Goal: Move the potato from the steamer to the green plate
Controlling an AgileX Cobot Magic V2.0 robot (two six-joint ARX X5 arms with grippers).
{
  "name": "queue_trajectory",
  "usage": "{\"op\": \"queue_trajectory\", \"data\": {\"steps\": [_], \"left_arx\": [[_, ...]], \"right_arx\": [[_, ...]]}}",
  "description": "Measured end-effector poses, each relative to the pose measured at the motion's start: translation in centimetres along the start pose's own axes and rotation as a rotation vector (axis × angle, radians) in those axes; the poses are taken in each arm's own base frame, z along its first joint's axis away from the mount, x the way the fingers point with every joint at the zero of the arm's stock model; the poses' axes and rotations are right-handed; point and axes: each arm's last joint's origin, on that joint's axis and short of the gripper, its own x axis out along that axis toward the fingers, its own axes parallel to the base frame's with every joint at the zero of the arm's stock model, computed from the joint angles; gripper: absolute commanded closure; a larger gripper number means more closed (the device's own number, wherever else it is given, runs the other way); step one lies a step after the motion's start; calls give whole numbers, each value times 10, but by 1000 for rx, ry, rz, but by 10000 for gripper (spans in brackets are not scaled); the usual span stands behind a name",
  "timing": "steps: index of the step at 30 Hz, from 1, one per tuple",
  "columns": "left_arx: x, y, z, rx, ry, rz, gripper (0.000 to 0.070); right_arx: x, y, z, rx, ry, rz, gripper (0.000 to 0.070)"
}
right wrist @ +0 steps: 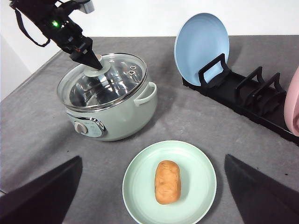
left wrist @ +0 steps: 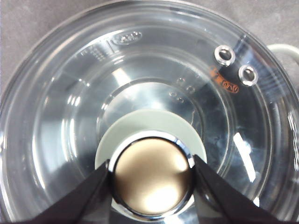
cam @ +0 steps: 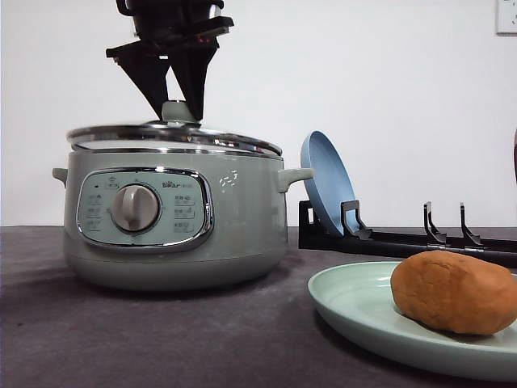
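The orange-brown potato (cam: 456,291) (right wrist: 167,182) lies on the green plate (cam: 355,311) (right wrist: 140,186), at the front right of the table. The sage-green steamer (cam: 242,226) (right wrist: 121,121) stands at the left with its glass lid (cam: 174,137) (left wrist: 70,116) held tilted, its left edge raised off the rim. My left gripper (cam: 179,109) (left wrist: 152,175) (right wrist: 91,63) is shut on the lid's knob (left wrist: 152,158) from above. My right gripper (right wrist: 152,158) hangs high over the plate, open, its fingers (right wrist: 42,196) wide apart and holding nothing.
A light blue plate (cam: 323,182) (right wrist: 201,42) leans upright in a black dish rack (cam: 404,238) (right wrist: 252,98) behind the green plate. Something pink (right wrist: 293,102) shows at the rack's right end. Grey cloth covers the table.
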Motion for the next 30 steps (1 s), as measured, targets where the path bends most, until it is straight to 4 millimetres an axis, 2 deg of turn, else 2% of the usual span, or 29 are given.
{"op": "queue_trajectory", "data": {"steps": [30], "left_arx": [[5,-8,0,32,-13,10,700]], "right_arx": [[0,0,0,0,-1,-4,87]]}}
